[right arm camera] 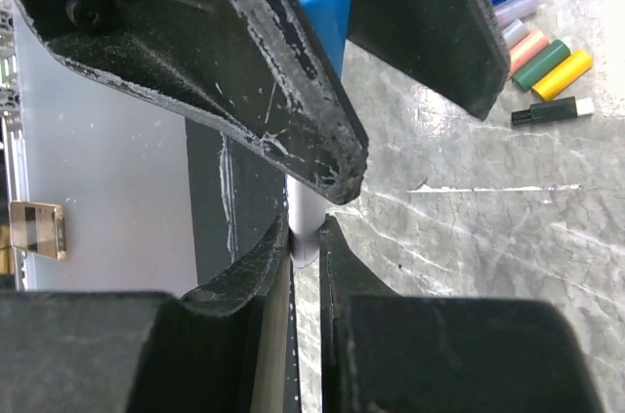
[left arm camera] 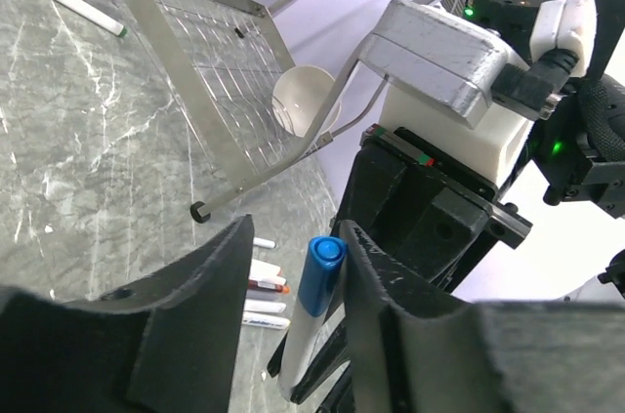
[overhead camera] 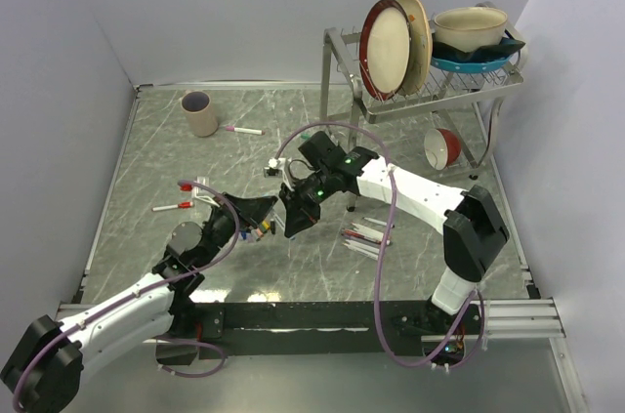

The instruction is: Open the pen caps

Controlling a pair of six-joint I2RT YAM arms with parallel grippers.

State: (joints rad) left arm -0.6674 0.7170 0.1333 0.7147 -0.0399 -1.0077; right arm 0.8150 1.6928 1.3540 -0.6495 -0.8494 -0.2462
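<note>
Gripped barrel (right arm camera: 305, 218) tight in right pincer (right arm camera: 305, 242); straddled blue cap (left arm camera: 320, 276) with left pincer (left arm camera: 296, 237) half-open. Best closed squarely, then pulled straight off.

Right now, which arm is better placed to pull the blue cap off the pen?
Left. The left gripper has open fingers flanking the blue cap, while the right gripper is shut on the white barrel, anchoring it.
</note>
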